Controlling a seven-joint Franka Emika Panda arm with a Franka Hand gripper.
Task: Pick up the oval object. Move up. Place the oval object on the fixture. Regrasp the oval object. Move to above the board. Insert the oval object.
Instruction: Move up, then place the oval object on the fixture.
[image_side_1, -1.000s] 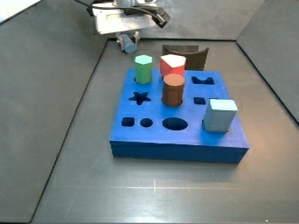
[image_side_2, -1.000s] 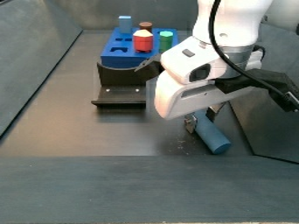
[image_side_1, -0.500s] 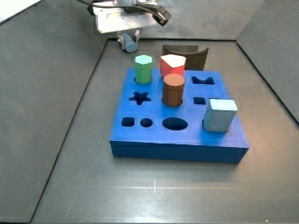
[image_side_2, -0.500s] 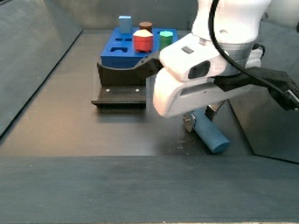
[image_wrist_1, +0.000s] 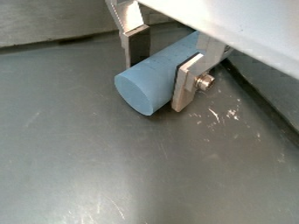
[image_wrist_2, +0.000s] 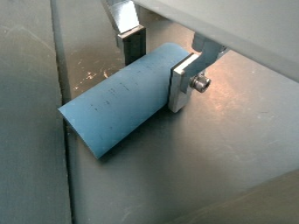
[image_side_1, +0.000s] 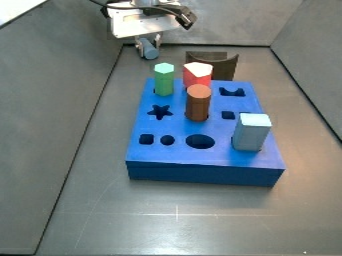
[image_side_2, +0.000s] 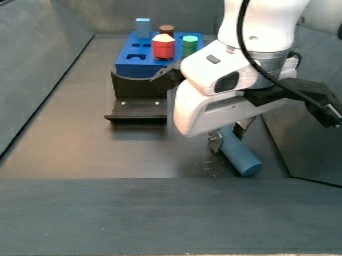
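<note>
The oval object (image_wrist_1: 149, 77), a pale blue-grey peg, lies on its side on the grey floor (image_wrist_2: 117, 103). My gripper (image_wrist_1: 162, 70) straddles it, and both silver fingers press its sides in both wrist views (image_wrist_2: 156, 68). In a side view the gripper (image_side_2: 230, 138) hangs low over the oval object (image_side_2: 242, 156), to the right of the dark fixture (image_side_2: 140, 102). The blue board (image_side_2: 131, 68) lies beyond the fixture. From the opposite side, the gripper (image_side_1: 146, 40) is at the far end, left of the fixture (image_side_1: 214, 63) and behind the board (image_side_1: 201, 162).
On the board stand a green peg (image_side_1: 163, 78), a red and white peg (image_side_1: 198, 71), an orange-brown cylinder (image_side_1: 198, 101) and a pale blue square block (image_side_1: 251, 131). Star, round and oval holes are open. Grey walls rise close beside the gripper.
</note>
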